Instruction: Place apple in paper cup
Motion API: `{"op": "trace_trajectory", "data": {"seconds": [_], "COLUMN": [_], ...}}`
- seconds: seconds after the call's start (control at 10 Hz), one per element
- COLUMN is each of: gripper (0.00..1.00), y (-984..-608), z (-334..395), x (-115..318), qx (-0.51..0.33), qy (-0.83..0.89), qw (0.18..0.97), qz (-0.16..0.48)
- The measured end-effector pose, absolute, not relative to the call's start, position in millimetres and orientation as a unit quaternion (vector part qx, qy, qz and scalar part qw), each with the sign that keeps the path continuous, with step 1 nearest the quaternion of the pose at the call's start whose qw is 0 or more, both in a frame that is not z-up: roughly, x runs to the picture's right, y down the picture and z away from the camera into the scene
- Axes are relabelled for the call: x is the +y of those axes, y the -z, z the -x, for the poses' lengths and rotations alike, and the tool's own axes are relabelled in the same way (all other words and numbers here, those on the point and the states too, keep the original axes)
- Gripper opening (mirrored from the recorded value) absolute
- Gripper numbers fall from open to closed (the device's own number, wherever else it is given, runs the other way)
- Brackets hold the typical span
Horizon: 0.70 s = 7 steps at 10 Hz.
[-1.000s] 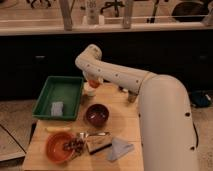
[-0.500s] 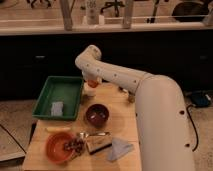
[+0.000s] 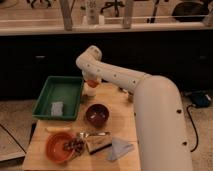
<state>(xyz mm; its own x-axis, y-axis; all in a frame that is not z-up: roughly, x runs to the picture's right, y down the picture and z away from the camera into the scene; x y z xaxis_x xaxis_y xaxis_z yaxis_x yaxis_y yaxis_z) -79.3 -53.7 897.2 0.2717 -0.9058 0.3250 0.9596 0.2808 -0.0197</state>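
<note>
The apple (image 3: 92, 83) is a small red-orange fruit at the far edge of the wooden table (image 3: 117, 107), just right of the green tray. My gripper (image 3: 92, 80) points down at the end of the white arm (image 3: 120, 77) and is shut on the apple, holding it right over the table's far edge. The arm reaches in from the lower right. A white paper cup shows at the table's far edge, just under the apple.
A green tray (image 3: 47, 102) holding a pale sponge (image 3: 57, 107) sits at the left. A dark bowl (image 3: 96, 114) stands mid-table. An orange bowl (image 3: 52, 150) with dark bits, a brown packet (image 3: 98, 144) and a grey cloth (image 3: 120, 148) lie in front.
The arm's end and the apple have barely moved; the lower arm sits slightly further left. Nothing else has moved.
</note>
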Motion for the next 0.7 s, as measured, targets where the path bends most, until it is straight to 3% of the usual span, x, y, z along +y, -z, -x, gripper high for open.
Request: {"op": "trace_trajectory", "data": {"seconds": [0.7], "gripper": [0.05], "y": [-905.0], "z": [76.2], "x": [-56.9], "qx": [-0.129], "qy": [0.593], "qw": [0.789], "qz": [0.095]}}
